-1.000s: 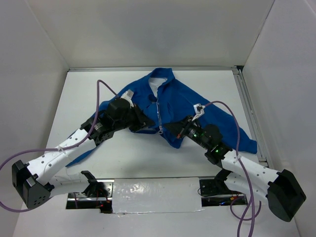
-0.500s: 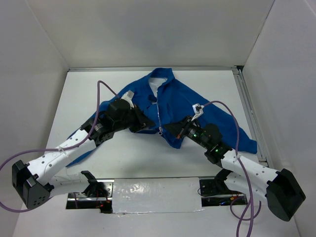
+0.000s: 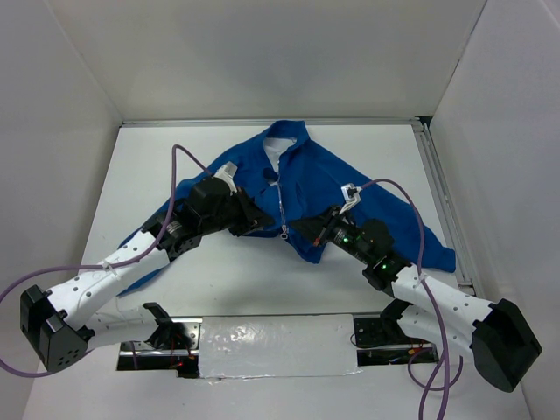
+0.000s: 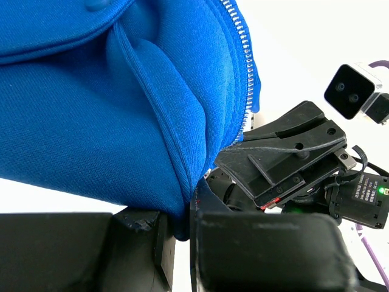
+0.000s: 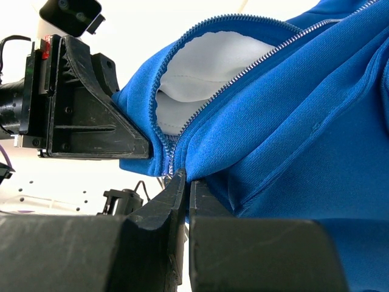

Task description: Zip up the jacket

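The royal-blue jacket (image 3: 319,179) lies spread on the white table, collar at the far side, white lining showing at the neck. Its pale zipper (image 3: 281,206) runs down the front and is open near the bottom in the right wrist view (image 5: 200,100). My left gripper (image 3: 261,222) is shut on a fold of the jacket's right front edge (image 4: 176,210). My right gripper (image 3: 304,229) is shut on the hem beside the zipper's lower end (image 5: 185,176). The two grippers face each other across the zipper's bottom, close together.
One sleeve trails toward the near left (image 3: 144,267) under the left arm, the other toward the right (image 3: 433,254). A metal rail (image 3: 442,192) runs along the table's right edge. White walls enclose the table on three sides.
The left arm has shifted very slightly to the right. Both grippers keep their hold on the jacket.
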Controlling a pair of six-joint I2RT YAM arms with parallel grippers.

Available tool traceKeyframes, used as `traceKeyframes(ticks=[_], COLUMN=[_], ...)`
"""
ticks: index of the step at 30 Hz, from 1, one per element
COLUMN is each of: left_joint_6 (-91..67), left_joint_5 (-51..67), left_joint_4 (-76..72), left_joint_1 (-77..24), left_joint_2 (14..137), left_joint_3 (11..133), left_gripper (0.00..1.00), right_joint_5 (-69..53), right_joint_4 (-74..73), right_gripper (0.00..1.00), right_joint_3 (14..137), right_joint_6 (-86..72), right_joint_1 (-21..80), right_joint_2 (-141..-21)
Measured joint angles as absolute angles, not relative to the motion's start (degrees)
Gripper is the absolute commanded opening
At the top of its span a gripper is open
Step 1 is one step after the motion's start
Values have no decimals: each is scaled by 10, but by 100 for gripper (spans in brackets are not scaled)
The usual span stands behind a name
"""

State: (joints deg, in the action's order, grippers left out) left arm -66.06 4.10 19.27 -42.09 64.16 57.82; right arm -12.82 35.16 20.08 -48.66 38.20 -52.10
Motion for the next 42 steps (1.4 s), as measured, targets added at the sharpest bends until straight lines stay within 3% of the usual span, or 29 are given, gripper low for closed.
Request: traceKeyframes(ticks=[18,42], left_joint_6=[-656,-524], left_joint_5=[45,99], left_joint_4=[189,148], left_joint_1=[-421,-421], left_joint_2=[640,637], left_joint_3=[572,538], left_gripper=[0,0], right_joint_5=[-127,-165], right_joint_4=[357,344], right_gripper=[0,0], right_joint_3=[205,230], right_joint_6=[-500,-519], right_joint_1=[380,354], right_joint_2=[-532,-544])
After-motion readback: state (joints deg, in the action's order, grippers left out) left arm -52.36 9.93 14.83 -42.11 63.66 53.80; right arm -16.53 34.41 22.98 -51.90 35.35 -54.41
